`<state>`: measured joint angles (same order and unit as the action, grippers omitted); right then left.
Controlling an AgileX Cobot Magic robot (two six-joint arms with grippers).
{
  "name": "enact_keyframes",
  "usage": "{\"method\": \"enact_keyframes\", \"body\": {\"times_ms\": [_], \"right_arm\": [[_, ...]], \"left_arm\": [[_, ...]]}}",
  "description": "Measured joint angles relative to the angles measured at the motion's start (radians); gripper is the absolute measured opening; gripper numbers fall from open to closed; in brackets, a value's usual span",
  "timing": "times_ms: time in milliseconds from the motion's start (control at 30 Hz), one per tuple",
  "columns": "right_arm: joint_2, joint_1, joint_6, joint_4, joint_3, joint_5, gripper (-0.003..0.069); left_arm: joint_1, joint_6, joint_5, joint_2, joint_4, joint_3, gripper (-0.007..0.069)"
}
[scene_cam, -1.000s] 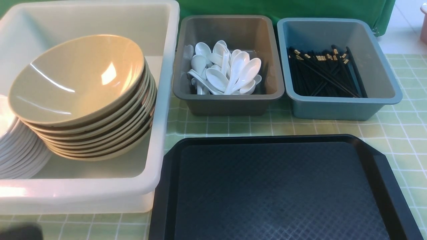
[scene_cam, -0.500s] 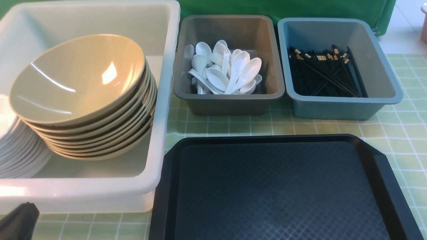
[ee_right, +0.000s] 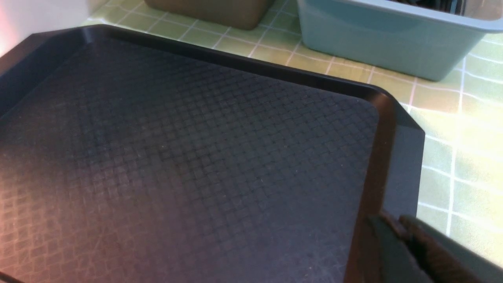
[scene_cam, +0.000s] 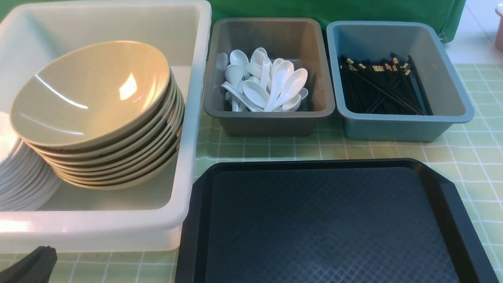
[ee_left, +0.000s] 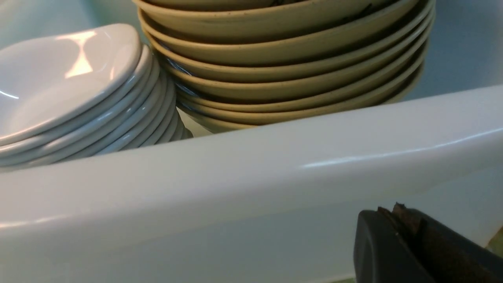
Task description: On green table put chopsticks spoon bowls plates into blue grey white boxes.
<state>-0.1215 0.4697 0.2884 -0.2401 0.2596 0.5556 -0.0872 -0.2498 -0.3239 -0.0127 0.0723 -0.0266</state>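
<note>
The milky white tub (scene_cam: 184, 165) on the left holds a stack of tan bowls (scene_cam: 94, 94) and a stack of white plates (scene_cam: 19, 181); both stacks show in the left wrist view, bowls (ee_left: 283, 67) and plates (ee_left: 70, 90). The dark grey box (scene_cam: 271, 118) holds several white spoons (scene_cam: 267, 84). The blue box (scene_cam: 397, 125) holds black chopsticks (scene_cam: 383, 86). My left gripper (scene_cam: 41, 251) is shut and empty, low in front of the tub's near wall (ee_left: 235, 188). My right gripper (ee_right: 391, 220) is shut and empty over the tray's right rim; it is out of the front view.
A black textured tray (scene_cam: 330, 224) lies bare in the front middle, on the green checked table (scene_cam: 471, 153). In the right wrist view the tray (ee_right: 188, 165), the blue box (ee_right: 377, 43) and the grey box's base (ee_right: 212, 11) show.
My left gripper has come down in the front view's lower left corner. The boxes, their contents and the tray have not moved.
</note>
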Motion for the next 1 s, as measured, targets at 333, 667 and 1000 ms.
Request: {"method": "enact_keyframes", "body": {"times_ms": [333,667,1000], "right_arm": [[0.0,0.0,0.0,0.0,0.0,0.0,0.0047],[0.003,-0.151,0.0,0.002,0.0,0.0,0.0056],[0.12,-0.493,-0.24,0.167,-0.007,-0.018,0.0061]], "left_arm": [[0.0,-0.001,0.0,0.0,0.001,0.0,-0.0001],[0.0,-0.003,0.001,0.0,0.001,0.0,-0.0001],[0.0,-0.004,0.001,0.0,0.001,0.0,-0.0001]]}}
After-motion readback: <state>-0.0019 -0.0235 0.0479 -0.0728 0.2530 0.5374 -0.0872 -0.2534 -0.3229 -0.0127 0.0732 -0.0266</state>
